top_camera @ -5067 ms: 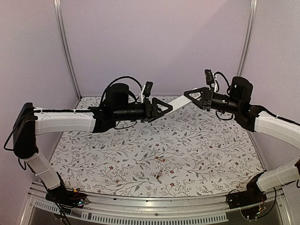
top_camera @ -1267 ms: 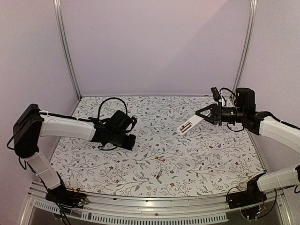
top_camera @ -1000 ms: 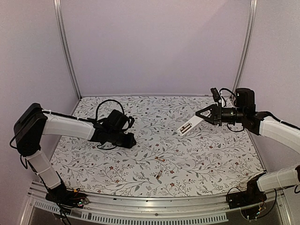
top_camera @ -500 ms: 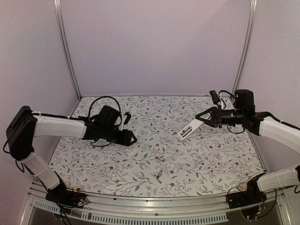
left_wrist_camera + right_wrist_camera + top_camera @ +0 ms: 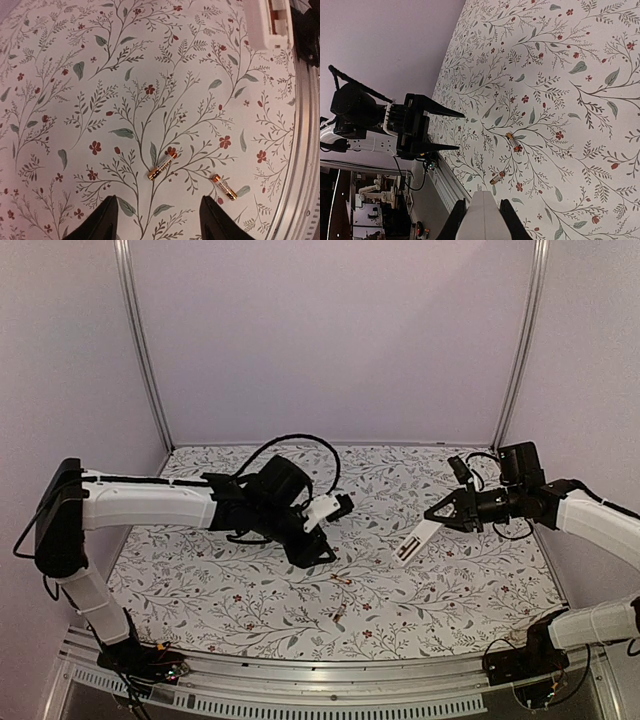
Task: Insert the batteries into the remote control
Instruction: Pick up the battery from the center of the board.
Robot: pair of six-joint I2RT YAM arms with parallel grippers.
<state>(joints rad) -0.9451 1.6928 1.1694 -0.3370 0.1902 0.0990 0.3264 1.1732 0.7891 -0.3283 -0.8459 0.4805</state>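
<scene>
**Coppery-gold batteries (image 5: pixel 341 580) just near-right of the open left hand (image 5: pixel 322 552)**

Logged both loose on the floral bench (image 5: pixel 200 580), apart from each other, toward the near middle. Placed the far battery (image 5: pixel 161 166) dead ahead of the left fingers (image 5: pixel 102 222) in the wrist view, roughly centred on the gap. Placed the near battery (image 5: pixel 223 186) off to one side, toward the rail (image 5: pixel 302 150) at the bench's near edge.

Read the far battery's long axis as diagonal to the line along which the fingers close. Expect a wrist turn before any pinch, so as to close across the barrel rather than along it.

Found the left hand part open, holding nothing, above the bench and touching neither battery. Found the right hand (image 5: pixel 447 515) clamped on one end of the remote control (image 5: pixel 412 542), carried clear of the bench at right, well apart from both batteries.

Judged the left hand the nearer, and the only free one.
</scene>
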